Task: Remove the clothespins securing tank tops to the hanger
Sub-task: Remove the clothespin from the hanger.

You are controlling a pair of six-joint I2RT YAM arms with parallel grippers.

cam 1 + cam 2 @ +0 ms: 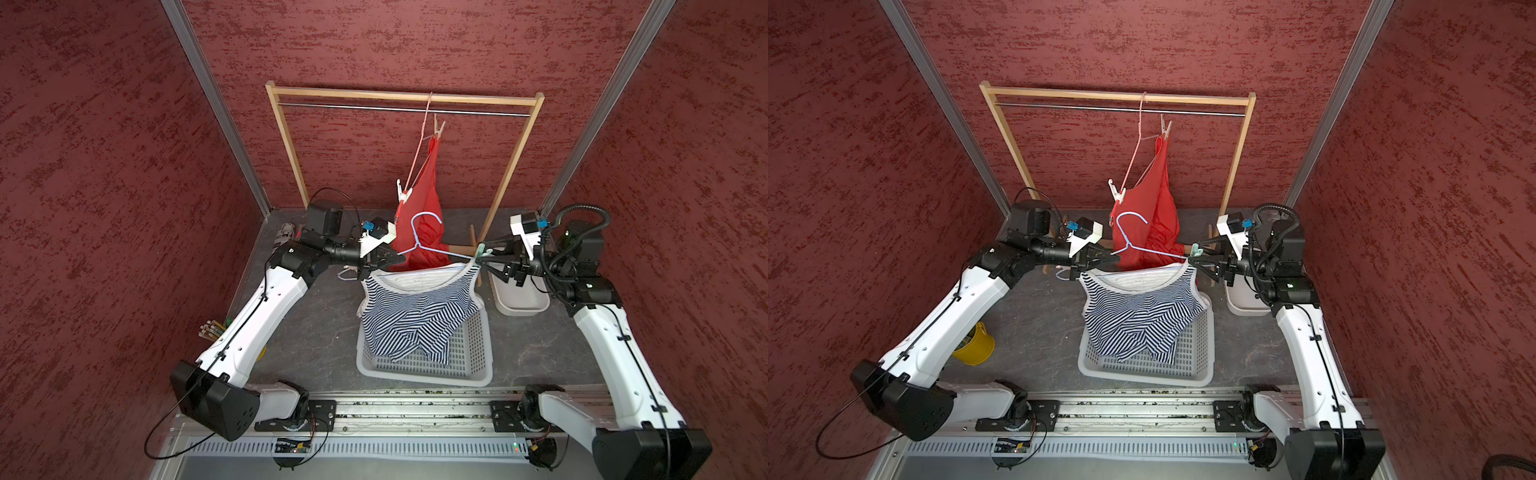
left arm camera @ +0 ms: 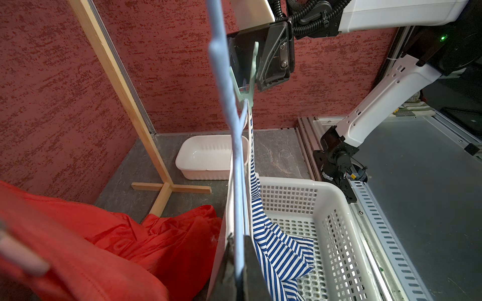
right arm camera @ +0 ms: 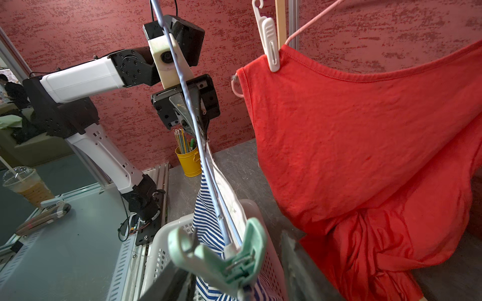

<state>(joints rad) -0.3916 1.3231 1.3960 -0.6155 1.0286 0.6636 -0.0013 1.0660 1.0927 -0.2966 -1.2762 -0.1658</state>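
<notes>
Hidden inside the shut jaws of the left gripper in both top views: the clamped end of the blue hanger, just above the basket's far left corner. Blurred and cut off at the frame edge in the right wrist view: fingers of the right gripper, half-wide astride the spread handles of the mint pin above the basket's far right corner, a gap showing beside one handle, contact on the other side unclear. Partly behind the left arm, left of the basket: cup. Bunched on the desk behind the basket: hem of the red top, too crumpled to read any print. Bare desk left of the basket up to the left arm; tub close off the far right corner; rack foot just behind. Striped top: navy-and-white, hung from the blue hanger over the basket's far rim, hem pooled inside, right strap nipped by the mint pin. Red top: behind and above the basket, slung from the steeply tilted pink hanger on the rack's rail, white pin with curled tip clamped on the lower shoulder, tan pin on the upper one near the rail.
</notes>
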